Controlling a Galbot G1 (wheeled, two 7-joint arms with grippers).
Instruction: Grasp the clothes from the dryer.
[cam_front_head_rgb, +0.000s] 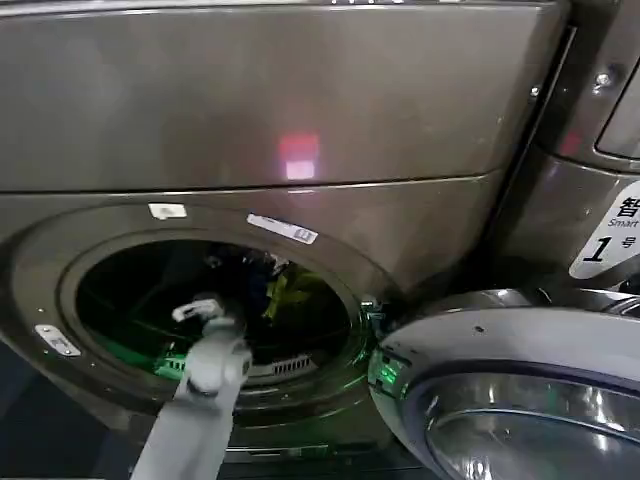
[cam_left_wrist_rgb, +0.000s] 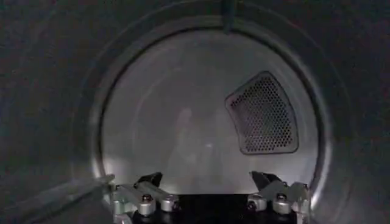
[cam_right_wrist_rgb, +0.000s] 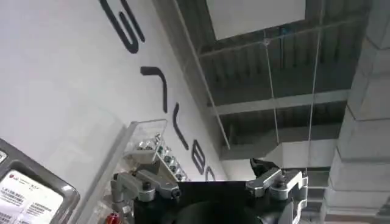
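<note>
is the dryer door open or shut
Open: the dryer door is swung aside at lower right, and the left claw reaches into the drum toward the clothes.

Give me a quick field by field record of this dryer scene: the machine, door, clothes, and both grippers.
dryer: bronze-grey front loader, round porthole open
door: swung open at the dryer's lower right
clothes: yellow-green and dark garments lying inside the drum
left gripper: fingers open, holding nothing, reaching into the porthole and facing the drum's back wall with its perforated vent
right gripper: fingers open, empty, pointing up toward a wall and ceiling, away from the dryer
neighbouring machine: at right, white sticker marked 1
</note>
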